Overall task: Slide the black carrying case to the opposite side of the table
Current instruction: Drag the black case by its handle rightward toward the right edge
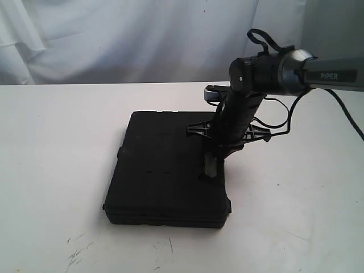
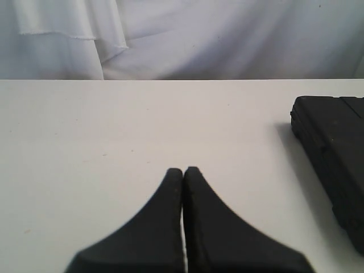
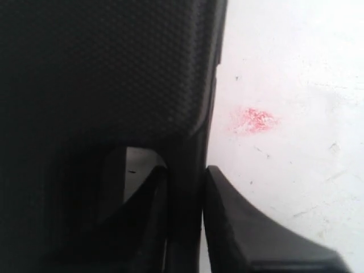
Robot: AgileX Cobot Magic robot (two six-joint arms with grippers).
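Observation:
The black carrying case (image 1: 165, 165) lies flat in the middle of the white table (image 1: 57, 142). My right gripper (image 1: 211, 165) reaches down at the case's right edge. In the right wrist view its jaws are closed on the case's handle bar (image 3: 185, 216): one finger sits inside the handle opening, the other on the outer side, next to the textured lid (image 3: 102, 68). My left gripper (image 2: 183, 170) is shut on nothing, high over bare table (image 2: 114, 125), with the case's corner (image 2: 335, 148) off to one side. The exterior view does not show the left arm.
A white cloth backdrop (image 1: 114, 40) hangs behind the table's far edge. A pinkish spot (image 3: 254, 120) marks the tabletop just beside the handle. Dark scuffs (image 1: 79, 250) lie near the front edge. The right arm's cable (image 1: 284, 114) loops above the table.

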